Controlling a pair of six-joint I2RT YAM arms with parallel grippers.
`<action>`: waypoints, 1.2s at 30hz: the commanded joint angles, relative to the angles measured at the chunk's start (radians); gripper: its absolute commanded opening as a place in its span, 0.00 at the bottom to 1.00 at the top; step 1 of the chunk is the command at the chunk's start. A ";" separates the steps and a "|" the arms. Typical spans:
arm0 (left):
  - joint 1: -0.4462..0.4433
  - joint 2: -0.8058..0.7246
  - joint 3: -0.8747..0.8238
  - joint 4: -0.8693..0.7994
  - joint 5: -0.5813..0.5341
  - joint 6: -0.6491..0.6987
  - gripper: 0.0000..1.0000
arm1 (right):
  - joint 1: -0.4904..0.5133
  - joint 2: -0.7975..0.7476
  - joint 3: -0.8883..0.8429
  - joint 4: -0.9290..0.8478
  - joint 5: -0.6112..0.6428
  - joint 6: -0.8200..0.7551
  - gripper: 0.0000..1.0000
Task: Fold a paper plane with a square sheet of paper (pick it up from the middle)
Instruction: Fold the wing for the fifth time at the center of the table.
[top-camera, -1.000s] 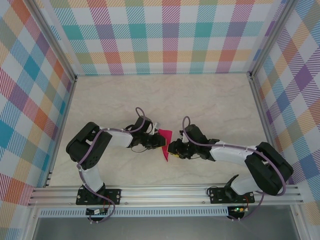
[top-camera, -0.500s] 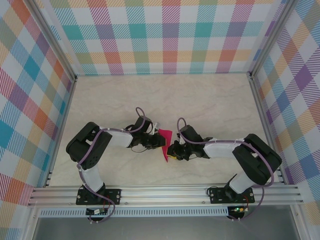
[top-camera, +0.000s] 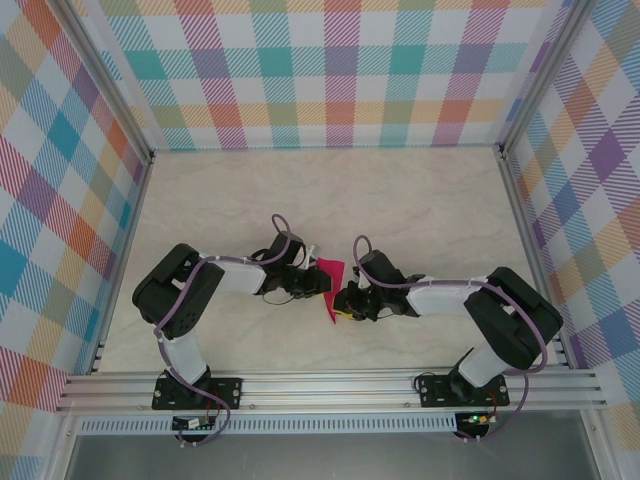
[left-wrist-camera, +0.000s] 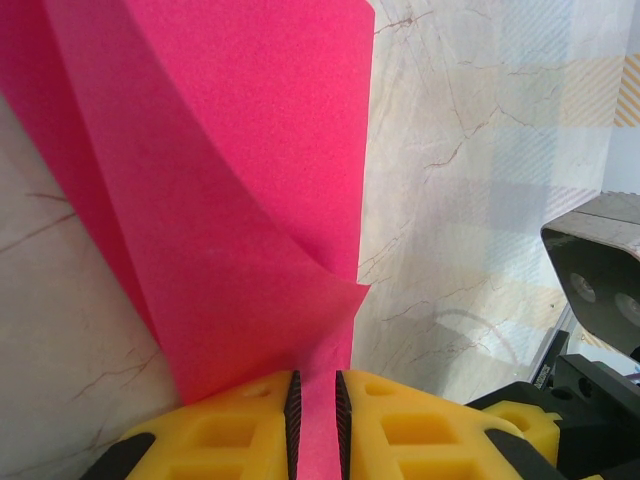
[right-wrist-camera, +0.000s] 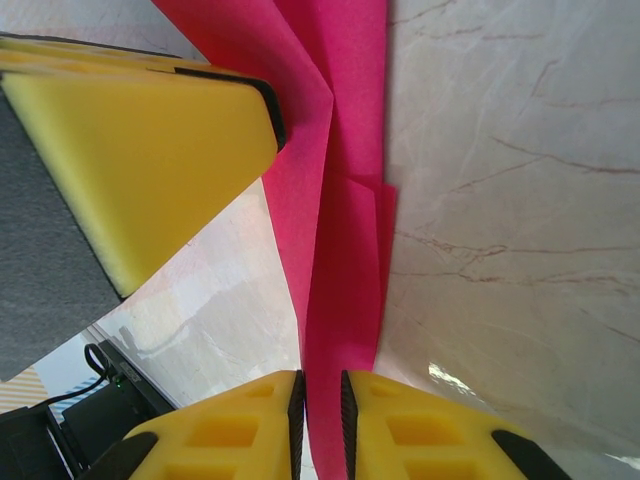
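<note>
Paper (top-camera: 331, 281): magenta, already folded into layers, and sits mid-table toward the near side, between my two grippers. From the top camera it reads as a narrow wedge, wide end away from the bases and point toward them. I can't tell whether the point touches the table (top-camera: 420, 200).

Left wrist cam: paper (left-wrist-camera: 220, 200) runs up from between the fingers, with one flap peeling off the main layer along a diagonal crease. Left gripper (left-wrist-camera: 315, 405) is nearly closed. The yellow pads are still slightly open around the paper's edge, and the slit between them is filled with pink.

Right wrist cam: paper (right-wrist-camera: 340, 250) shows several stacked layers edge-on, with a stepped edge on the right side. Right gripper (right-wrist-camera: 322, 405) is in the same state but still closing around the paper, with a small gap remaining. My left finger (right-wrist-camera: 150, 150) appears here at upper left, its tip against the sheet.

From above, left gripper (top-camera: 316, 284) comes in from the left and right gripper (top-camera: 343, 300) from the right. They sit just beside each other, with the paper spanning both.
</note>
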 joint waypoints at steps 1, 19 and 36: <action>-0.023 0.062 -0.008 -0.021 -0.021 0.019 0.19 | 0.008 -0.006 0.016 0.009 -0.023 -0.021 0.19; -0.023 0.075 -0.016 -0.029 -0.017 0.024 0.18 | 0.029 0.076 0.019 -0.017 -0.061 -0.060 0.09; -0.023 0.092 -0.026 -0.036 -0.029 0.018 0.17 | 0.070 0.015 0.059 -0.167 0.026 -0.072 0.13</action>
